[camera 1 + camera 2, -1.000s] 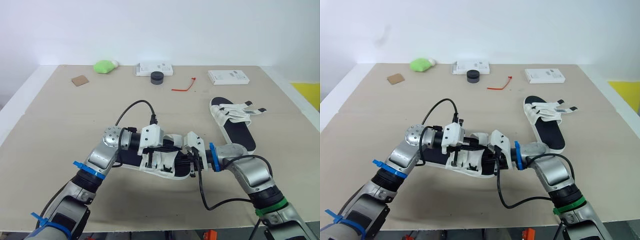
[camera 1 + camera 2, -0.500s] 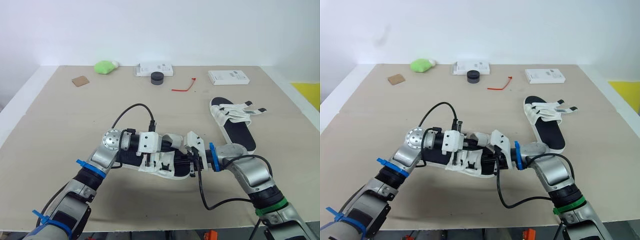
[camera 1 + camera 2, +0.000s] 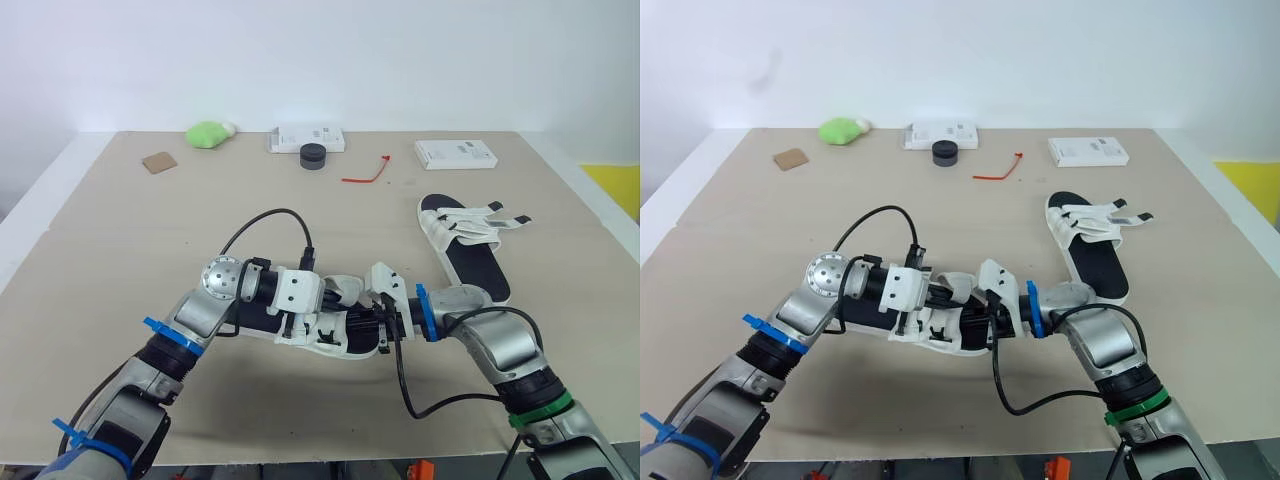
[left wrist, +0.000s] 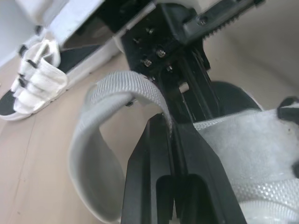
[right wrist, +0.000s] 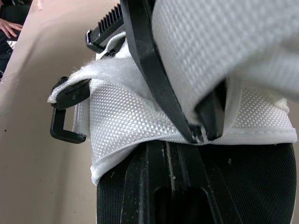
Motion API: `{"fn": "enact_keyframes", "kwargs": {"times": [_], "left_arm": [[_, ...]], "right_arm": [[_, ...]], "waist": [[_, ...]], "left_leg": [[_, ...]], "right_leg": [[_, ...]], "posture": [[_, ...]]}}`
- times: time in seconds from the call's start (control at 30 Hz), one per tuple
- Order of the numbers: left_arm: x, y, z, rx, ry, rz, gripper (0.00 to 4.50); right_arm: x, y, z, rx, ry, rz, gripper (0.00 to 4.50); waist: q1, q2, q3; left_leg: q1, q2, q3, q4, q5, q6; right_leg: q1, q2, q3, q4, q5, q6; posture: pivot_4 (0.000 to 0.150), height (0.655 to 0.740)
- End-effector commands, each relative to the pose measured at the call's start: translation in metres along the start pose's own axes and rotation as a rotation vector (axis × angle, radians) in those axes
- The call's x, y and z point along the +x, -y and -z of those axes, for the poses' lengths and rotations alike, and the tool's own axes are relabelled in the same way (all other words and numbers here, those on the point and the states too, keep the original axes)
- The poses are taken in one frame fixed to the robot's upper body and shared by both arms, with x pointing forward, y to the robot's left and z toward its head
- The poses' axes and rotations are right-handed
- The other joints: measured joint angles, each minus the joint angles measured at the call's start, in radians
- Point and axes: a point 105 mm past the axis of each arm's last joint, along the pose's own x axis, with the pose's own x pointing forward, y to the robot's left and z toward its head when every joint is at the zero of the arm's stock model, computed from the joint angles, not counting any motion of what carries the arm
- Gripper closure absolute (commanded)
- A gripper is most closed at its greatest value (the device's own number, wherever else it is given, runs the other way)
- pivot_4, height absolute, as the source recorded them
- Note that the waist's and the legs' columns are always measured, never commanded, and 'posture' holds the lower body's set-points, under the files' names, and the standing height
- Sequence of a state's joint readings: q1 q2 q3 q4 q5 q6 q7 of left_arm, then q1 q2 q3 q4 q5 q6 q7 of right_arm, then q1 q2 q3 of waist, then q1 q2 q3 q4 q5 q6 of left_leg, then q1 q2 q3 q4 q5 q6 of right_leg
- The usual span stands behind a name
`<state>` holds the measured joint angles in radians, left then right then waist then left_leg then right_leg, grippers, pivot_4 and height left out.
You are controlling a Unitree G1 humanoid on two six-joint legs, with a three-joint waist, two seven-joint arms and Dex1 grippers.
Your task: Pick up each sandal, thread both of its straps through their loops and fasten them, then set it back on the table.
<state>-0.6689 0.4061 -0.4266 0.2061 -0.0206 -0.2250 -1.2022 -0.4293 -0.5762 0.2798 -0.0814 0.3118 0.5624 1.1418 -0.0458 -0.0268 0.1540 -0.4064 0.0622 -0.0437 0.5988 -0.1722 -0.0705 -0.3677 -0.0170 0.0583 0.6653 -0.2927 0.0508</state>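
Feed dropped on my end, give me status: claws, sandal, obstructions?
Left claw shut on strap, right claw shut on same sandal's white upper. Strap curled loose, not fastened. Nothing blocking; second sandal lies apart on robot's right.

Beige matte table [image 3: 120, 230] took up most of the view, its top plain and flat and its far edge running straight across. Behind that far edge stood a plain white wall [image 3: 320, 60], with one faint grey smudge [image 3: 765, 65] above the table's far-left corner. A white strip [image 3: 30, 215] ran along the table's left side and another along its right; couldn't tell if border or floor. Yellow floor patch [image 3: 618, 185] sat past the table's right side. Light was even and diffuse, shadows on the table soft.
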Motion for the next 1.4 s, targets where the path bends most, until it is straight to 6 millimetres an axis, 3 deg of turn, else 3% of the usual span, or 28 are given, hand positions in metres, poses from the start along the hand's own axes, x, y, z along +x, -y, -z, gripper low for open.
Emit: {"fn": "enact_keyframes", "kwargs": {"times": [0.03, 0.2, 0.37, 0.47, 0.57, 0.7, 0.83, 1.0, 1.03, 1.07, 1.1, 1.17, 1.37, 1.4], "left_arm": [[0.004, 0.012, 0.025, -0.081, -0.135, 0.053, 4.45], [0.013, -0.001, 0.02, -0.154, -0.126, -0.012, 4.45], [0.011, -0.007, 0.014, -0.425, -0.037, -0.065, 4.45], [0.001, -0.011, 0.007, -0.686, 0.072, -0.073, 4.45], [-0.009, -0.002, 0.005, -0.853, 0.109, -0.015, 4.45], [-0.012, 0.007, 0.004, -0.884, 0.095, 0.015, 4.45], [-0.01, 0.004, 0.003, -0.909, 0.097, -0.022, 4.45], [-0.011, -0.024, 0.001, -1.07, 0.163, -0.135, 4.45], [-0.012, -0.029, -0.002, -1.101, 0.183, -0.146, 3.85], [-0.013, -0.033, -0.007, -1.125, 0.207, -0.143, 3.65], [-0.014, -0.035, -0.013, -1.149, 0.23, -0.126, 2.9], [-0.015, -0.035, -0.018, -1.169, 0.242, -0.099, 2.61], [-0.021, -0.024, -0.011, -1.221, 0.18, -0.07, 0.06], [-0.022, -0.024, -0.011, -1.231, 0.181, -0.059, 0.06]], "right_arm": [[0.004, 0.001, 0.022, 0.062, -0.069, 0.012, 4.5], [0.003, 0.001, 0.023, 0.062, -0.066, 0.02, 4.5], [0.001, 0.001, 0.024, 0.065, -0.068, 0.025, 4.5], [0.0, 0.001, 0.025, 0.069, -0.07, 0.028, 4.5], [0.0, 0.002, 0.025, 0.069, -0.073, 0.028, 4.5], [0.0, 0.003, 0.024, 0.065, -0.074, 0.025, 4.5], [0.001, 0.004, 0.023, 0.06, -0.073, 0.021, 4.5], [0.002, 0.005, 0.022, 0.058, -0.073, 0.018, 4.5], [0.002, 0.005, 0.022, 0.057, -0.073, 0.017, 4.5], [0.002, 0.005, 0.022, 0.057, -0.074, 0.017, 4.5], [0.003, 0.005, 0.022, 0.057, -0.074, 0.016, 4.5], [0.003, 0.005, 0.023, 0.057, -0.075, 0.016, 4.5], [0.003, 0.004, 0.024, 0.059, -0.076, 0.017, 4.5], [0.002, 0.004, 0.024, 0.06, -0.077, 0.018, 4.5]], "waist": [[0.0, 0.0, 0.0], [0.0, 0.0, 0.0], [0.0, 0.0, 0.0], [0.0, 0.0, 0.0], [-0.002, 0.0, 0.0], [-0.003, 0.0, 0.001], [-0.002, -0.001, 0.001], [-0.001, -0.002, 0.002], [-0.001, -0.003, 0.003], [-0.001, -0.003, 0.003], [-0.002, -0.003, 0.003], [-0.002, -0.004, 0.004], [-0.004, -0.004, 0.004], [-0.004, -0.004, 0.004]], "left_leg": [[0.0, 0.0, 0.0, 0.0, 0.0, 0.0], [0.0, -0.001, 0.0, 0.002, 0.002, 0.002], [0.0, -0.002, 0.0, 0.002, 0.003, 0.004], [-0.001, -0.003, 0.0, 0.002, 0.003, 0.004], [-0.002, -0.002, 0.0, 0.001, 0.003, 0.004], [-0.002, -0.002, -0.001, -0.002, 0.003, 0.005], [-0.002, -0.001, -0.001, -0.003, 0.003, 0.005], [-0.002, -0.002, -0.001, -0.001, 0.003, 0.005], [-0.002, -0.002, -0.001, 0.0, 0.003, 0.005], [-0.002, -0.002, -0.001, 0.0, 0.003, 0.005], [-0.002, -0.002, -0.001, 0.0, 0.003, 0.005], [-0.002, -0.002, -0.001, 0.0, 0.003, 0.004], [-0.002, -0.001, -0.001, 0.0, 0.003, 0.004], [-0.002, -0.001, -0.001, 0.0, 0.003, 0.004]], "right_leg": [[0.0, 0.0, 0.0, 0.0, 0.0, 0.0], [0.001, 0.0, 0.002, 0.0, 0.0, -0.002], [-0.001, 0.0, 0.004, 0.0, 0.0, -0.002], [0.001, 0.0, 0.005, 0.0, 0.0, -0.002], [-0.001, 0.001, 0.005, 0.0, 0.002, 0.001], [-0.002, 0.003, 0.005, 0.0, 0.001, -0.001], [-0.002, 0.003, 0.005, 0.0, 0.001, -0.001], [-0.002, 0.003, 0.005, 0.0, 0.001, 0.0], [-0.002, 0.003, 0.005, 0.0, 0.001, 0.0], [-0.002, 0.003, 0.005, 0.0, 0.001, -0.001], [-0.002, 0.003, 0.005, 0.0, 0.001, -0.001], [-0.002, 0.003, 0.007, 0.0, 0.003, 0.001], [-0.003, 0.005, 0.007, 0.0, 0.003, 0.001], [-0.003, 0.005, 0.007, 0.0, 0.003, 0.001]], "posture": [[0.15, 0.74], [0.15, 0.74], [0.15, 0.74], [0.15, 0.74], [0.15, 0.74], [0.15, 0.74], [0.15, 0.74], [0.15, 0.74], [0.15, 0.74], [0.15, 0.74], [0.15, 0.74], [0.15, 0.74], [0.15, 0.74], [0.15, 0.74]]}}
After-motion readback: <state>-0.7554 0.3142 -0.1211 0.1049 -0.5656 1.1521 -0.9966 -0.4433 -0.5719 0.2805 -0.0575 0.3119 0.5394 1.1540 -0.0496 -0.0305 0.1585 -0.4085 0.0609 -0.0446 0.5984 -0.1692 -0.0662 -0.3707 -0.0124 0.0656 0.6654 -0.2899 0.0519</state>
